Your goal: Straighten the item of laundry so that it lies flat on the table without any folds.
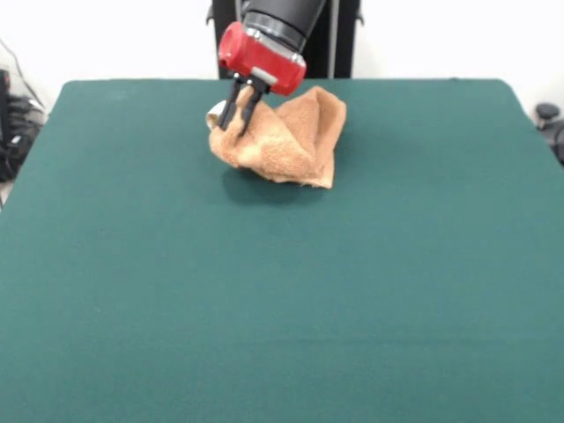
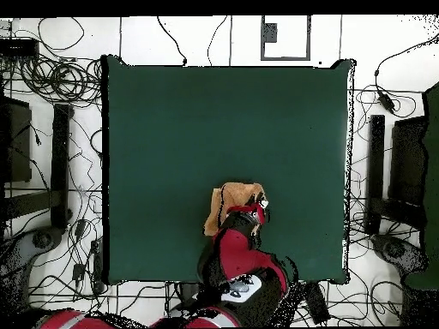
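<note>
The tan-orange towel (image 1: 295, 137) is bunched and folded near the far middle of the green table (image 1: 282, 308). It looks partly raised, with a dark shadow under its lower edge. My gripper (image 1: 240, 113), black fingers under a red wrist, is shut on the towel's upper left corner. In the overhead view the towel (image 2: 231, 197) lies crumpled close to the table's (image 2: 214, 120) bottom edge. There the gripper (image 2: 255, 211) sits at its right side, and the red arm covers part of the cloth.
Wide bare green felt stretches around the towel on all sides except towards the robot. Off the table, cables (image 2: 51, 81) and dark equipment (image 2: 403, 171) line the floor on both sides.
</note>
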`<state>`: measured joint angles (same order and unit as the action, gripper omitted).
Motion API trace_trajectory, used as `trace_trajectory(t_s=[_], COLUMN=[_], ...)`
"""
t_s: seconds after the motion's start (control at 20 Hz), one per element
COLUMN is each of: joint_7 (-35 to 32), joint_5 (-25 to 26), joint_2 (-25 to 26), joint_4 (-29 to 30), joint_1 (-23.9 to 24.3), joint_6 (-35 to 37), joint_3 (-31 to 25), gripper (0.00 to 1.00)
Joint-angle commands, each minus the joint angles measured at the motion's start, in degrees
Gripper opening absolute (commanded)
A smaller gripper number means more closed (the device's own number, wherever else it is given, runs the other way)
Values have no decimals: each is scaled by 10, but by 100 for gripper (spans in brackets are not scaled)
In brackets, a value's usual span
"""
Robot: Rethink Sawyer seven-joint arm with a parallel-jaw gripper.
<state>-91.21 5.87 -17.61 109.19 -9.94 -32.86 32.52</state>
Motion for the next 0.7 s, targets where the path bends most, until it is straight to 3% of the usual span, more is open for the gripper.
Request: trace_trajectory(t_s=[0.05,0.55,0.7], joint_7=[-57,-44,-38], joint_5=[-55,-45,-37], joint_2=[22,28,16], joint_4=[-54,-70,-96], joint_1=[-22,-18,-11], joint_6=[-101,-107,-55], joint_3=[3,6,1], gripper=[0,0,0])
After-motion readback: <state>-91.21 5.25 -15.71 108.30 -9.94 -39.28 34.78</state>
